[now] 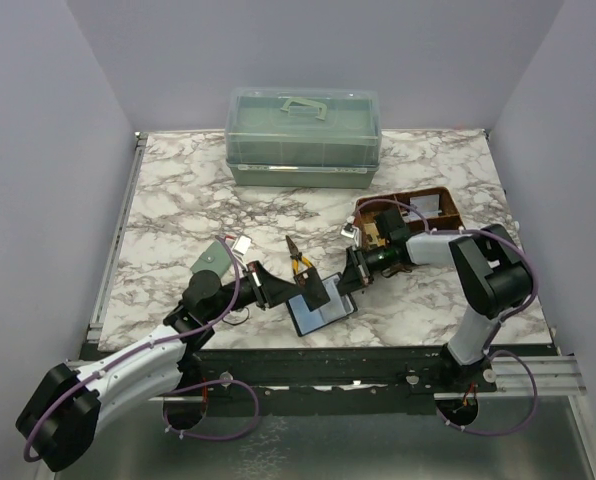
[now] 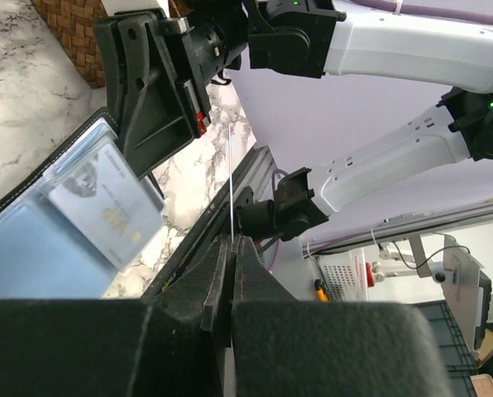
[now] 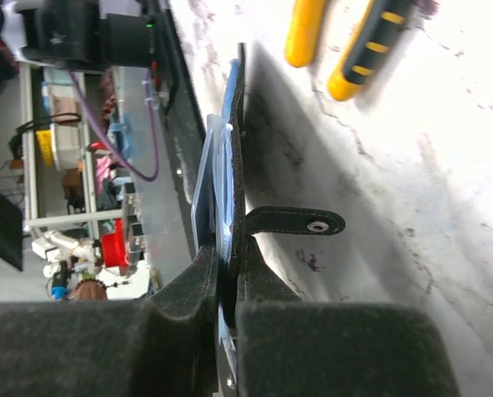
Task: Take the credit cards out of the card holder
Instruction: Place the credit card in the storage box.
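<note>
The black card holder (image 1: 323, 314) lies open near the table's front edge, blue-grey lining up. My right gripper (image 3: 227, 252) is shut on one edge of the holder (image 3: 241, 157), beside its snap strap (image 3: 300, 221). A grey credit card (image 2: 106, 203) sticks partway out of a pocket of the card holder (image 2: 19, 248). My left gripper (image 2: 232, 241) is shut on another thin card (image 2: 230, 182), seen edge-on as a pale line, held well above the holder. In the top view the left gripper (image 1: 313, 288) and right gripper (image 1: 353, 272) stand close together over the holder.
Yellow-handled pliers (image 1: 300, 262) lie just behind the holder. A sage-green wallet (image 1: 215, 258) and a small pale item (image 1: 243, 243) sit to the left. A brown woven basket (image 1: 423, 212) stands at the right, a green lidded box (image 1: 303, 135) at the back.
</note>
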You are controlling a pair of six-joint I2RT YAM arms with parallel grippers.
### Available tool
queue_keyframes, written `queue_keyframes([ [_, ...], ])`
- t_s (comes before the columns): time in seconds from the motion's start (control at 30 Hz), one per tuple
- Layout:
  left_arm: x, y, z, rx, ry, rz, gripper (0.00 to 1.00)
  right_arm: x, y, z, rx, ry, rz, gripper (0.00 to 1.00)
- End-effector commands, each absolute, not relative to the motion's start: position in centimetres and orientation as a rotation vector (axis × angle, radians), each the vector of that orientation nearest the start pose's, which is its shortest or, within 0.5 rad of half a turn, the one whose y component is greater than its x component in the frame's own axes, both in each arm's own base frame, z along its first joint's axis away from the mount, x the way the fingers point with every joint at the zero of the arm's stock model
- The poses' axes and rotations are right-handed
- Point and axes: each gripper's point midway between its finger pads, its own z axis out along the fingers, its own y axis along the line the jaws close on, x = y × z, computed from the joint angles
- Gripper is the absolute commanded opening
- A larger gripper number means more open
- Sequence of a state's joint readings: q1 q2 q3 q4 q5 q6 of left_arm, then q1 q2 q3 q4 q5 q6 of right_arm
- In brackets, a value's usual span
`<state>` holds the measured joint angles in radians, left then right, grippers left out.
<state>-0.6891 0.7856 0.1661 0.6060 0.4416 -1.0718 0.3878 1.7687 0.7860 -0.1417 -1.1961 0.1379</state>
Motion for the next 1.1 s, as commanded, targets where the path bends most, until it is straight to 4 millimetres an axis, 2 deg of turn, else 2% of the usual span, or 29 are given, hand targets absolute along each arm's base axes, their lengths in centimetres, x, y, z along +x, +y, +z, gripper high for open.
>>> queue_keyframes([
  [0.0, 15.0, -26.5, 18.3, 0.079, 1.871, -1.654, 0.0, 20.4, 25.1, 4.2, -0.709, 2.513, 1.572, 0.09],
  [0.13, 15.0, -26.7, 18.0, 0.087, 1.877, -1.665, 0.0, 21.1, 24.8, 4.7, -0.765, 2.489, 1.484, 0.38],
  [0.2, 15.0, -26.9, 17.9, 0.099, 1.882, -1.669, 0.0, 21.4, 24.9, 5.5, -0.808, 2.447, 1.465, 0.48],
  [0.4, 14.9, -27.2, 17.2, 0.144, 1.916, -1.652, 0.0, 22.6, 24.3, 7.7, -0.929, 2.337, 1.311, 0.66],
  [0.5, 14.9, -27.3, 16.9, 0.163, 1.928, -1.642, 0.0, 22.9, 24.1, 9.1, -0.983, 2.259, 1.257, 0.69],
  [0.57, 14.9, -27.4, 16.8, 0.174, 1.932, -1.641, 0.0, 22.5, 24.3, 10.6, -1.006, 2.199, 1.305, 0.71],
  [0.77, 15.0, -28.1, 17.6, 0.253, 1.913, -1.648, 0.0, 18.1, 25.6, 16.5, -1.079, 1.893, 1.81, 0.76],
  [1.07, 15.7, -29.6, 18.7, 0.323, 1.884, -1.675, 0.0, 17.4, 25.7, 17.8, -1.055, 1.818, 2.013, 0.77],
])
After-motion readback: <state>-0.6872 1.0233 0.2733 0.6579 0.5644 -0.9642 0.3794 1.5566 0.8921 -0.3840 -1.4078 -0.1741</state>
